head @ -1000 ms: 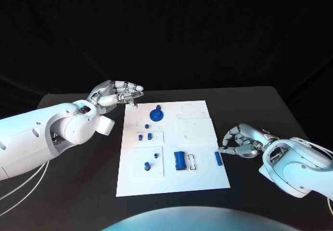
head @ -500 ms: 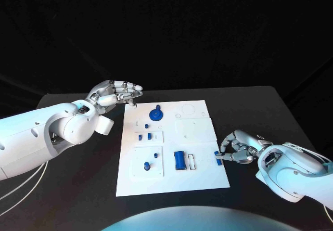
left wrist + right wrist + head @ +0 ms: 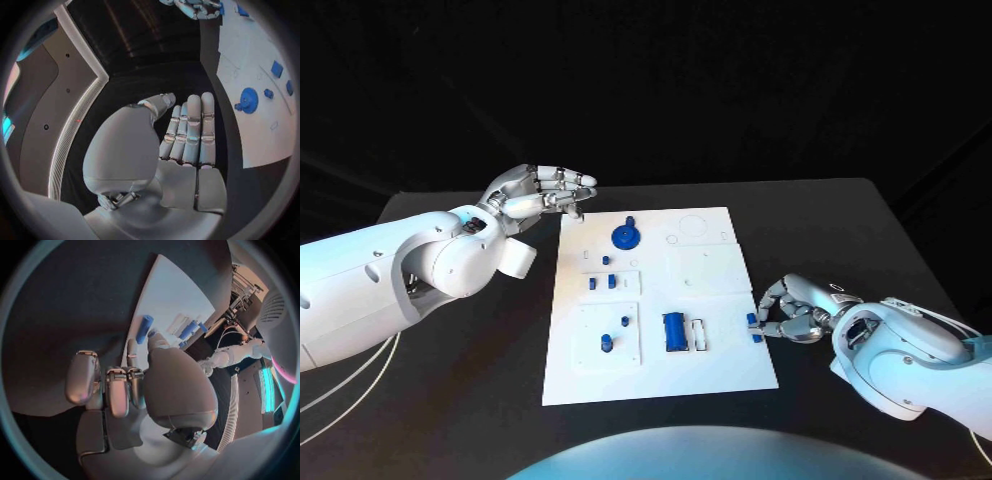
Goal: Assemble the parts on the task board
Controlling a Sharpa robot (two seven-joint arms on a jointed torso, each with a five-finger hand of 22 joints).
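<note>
head view: blue part (image 3: 754, 331) half hidden behind right robot hand (image 3: 792, 311)

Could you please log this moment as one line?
right hand: pinches blue part at task board edge | left hand: open, holds nothing

Black worktop (image 3: 473, 350). White task board (image 3: 718, 370) lies flat at centre, long side running away from robot.

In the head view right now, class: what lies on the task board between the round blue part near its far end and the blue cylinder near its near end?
Between the round blue part and the blue cylinder lie small blue pieces on the task board, seen in the head view.
</note>
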